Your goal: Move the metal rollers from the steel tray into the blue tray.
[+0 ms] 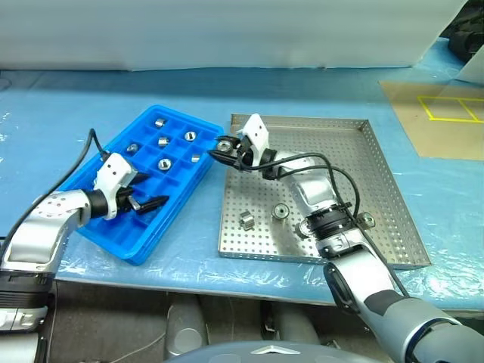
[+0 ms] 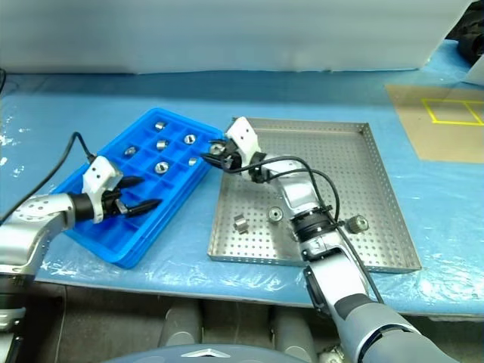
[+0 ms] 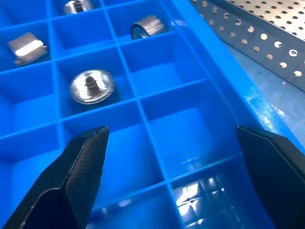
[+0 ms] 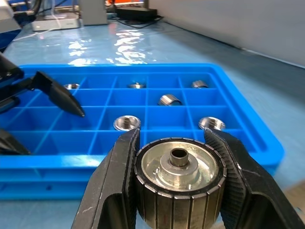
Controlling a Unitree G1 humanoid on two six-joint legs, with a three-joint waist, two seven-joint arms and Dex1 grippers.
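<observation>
The right tool (image 4: 177,183) pinched a ridged metal roller (image 4: 178,179) between its fingers, held above the gap between the steel tray (image 1: 378,174) and the blue tray (image 1: 144,249) on the desk (image 1: 60,113). The left tool (image 1: 149,203) hovered, fingers spread, over empty compartments. Six rollers (image 1: 164,163) sat in the blue tray; four rollers (image 1: 280,211) lay on the steel tray.

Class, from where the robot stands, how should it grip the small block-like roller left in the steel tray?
Come straight down on the roller lying free on the steel tray. Close the fingers across its two upright sides. It sits low on the perforated floor with open space around it, so a top approach probably suits best.
</observation>
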